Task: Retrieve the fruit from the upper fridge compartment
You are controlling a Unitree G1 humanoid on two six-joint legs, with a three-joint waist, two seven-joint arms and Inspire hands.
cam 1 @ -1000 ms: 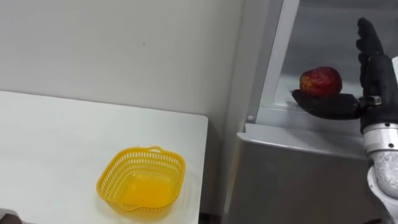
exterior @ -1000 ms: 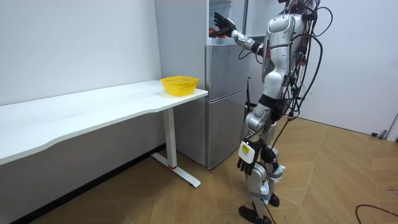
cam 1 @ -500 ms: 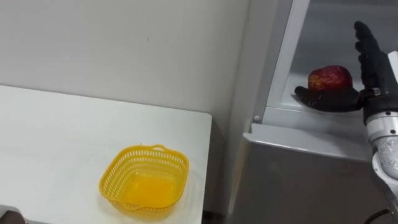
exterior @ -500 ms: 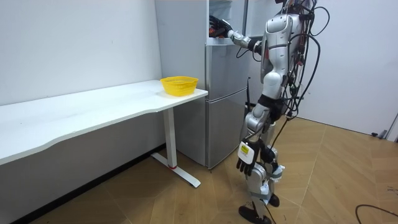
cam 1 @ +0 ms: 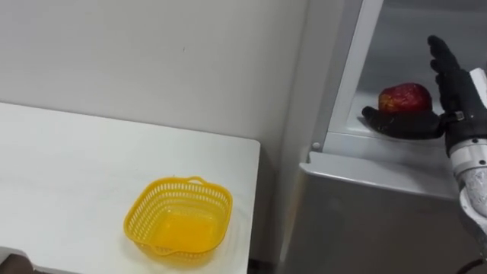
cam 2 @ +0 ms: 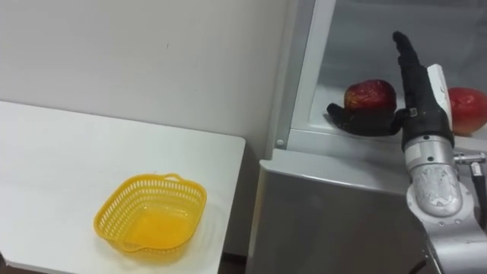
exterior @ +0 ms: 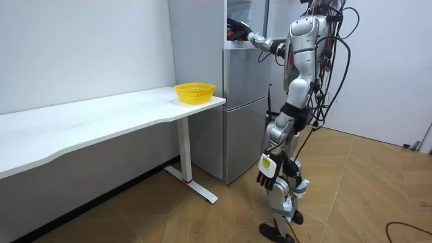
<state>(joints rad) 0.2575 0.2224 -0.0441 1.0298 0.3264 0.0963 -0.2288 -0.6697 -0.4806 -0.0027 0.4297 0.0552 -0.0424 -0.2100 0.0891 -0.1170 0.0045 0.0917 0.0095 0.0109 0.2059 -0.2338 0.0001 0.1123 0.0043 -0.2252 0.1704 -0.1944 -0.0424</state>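
A red apple (cam 1: 405, 97) lies on the shelf of the open upper fridge compartment (cam 1: 396, 144). My right hand (cam 1: 456, 106) is raised inside that compartment, open: its fingers stand straight up to the right of the apple, and the thumb stretches leftward across the apple's front, low down. In the right eye view a second red apple (cam 2: 468, 109) lies further right, behind the hand (cam 2: 417, 99). The room view has me standing upright at the fridge (exterior: 246, 101), right arm lifted to the top compartment, left hand (exterior: 267, 174) hanging by my thigh.
A yellow plastic basket (cam 1: 179, 221) sits empty near the right end of the white table (cam 1: 68, 167), just left of the fridge. The grey lower fridge door (cam 1: 373, 221) is closed below the shelf. A white wall runs behind the table.
My right hand has reached a little deeper into the fridge, closer round the apple. The head view has shifted slightly. The apple and the basket have stayed put.
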